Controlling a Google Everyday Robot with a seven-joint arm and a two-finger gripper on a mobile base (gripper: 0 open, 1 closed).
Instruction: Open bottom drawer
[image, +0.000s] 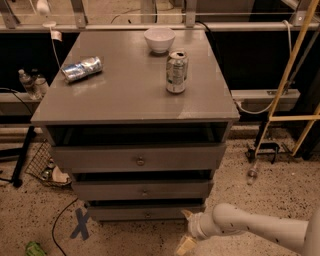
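Note:
The grey cabinet (135, 100) has three drawer fronts. The bottom drawer (120, 213) is the lowest, a long low panel with a small round knob (147, 215), and it sits about flush with the one above. My gripper (184, 230) is low at the front right, on a white arm (250, 230) coming in from the right. Its fingers are open: the upper fingertip (186, 214) is by the bottom drawer's right end and the lower one (184, 245) is near the floor. It holds nothing and is to the right of the knob.
On the cabinet top stand a white bowl (159, 39) and an upright soda can (176, 72), with a crushed can (81, 68) lying at the left. A wire basket (47, 167) and a blue tape X (80, 223) are on the floor at the left. A yellow frame (295, 117) stands at the right.

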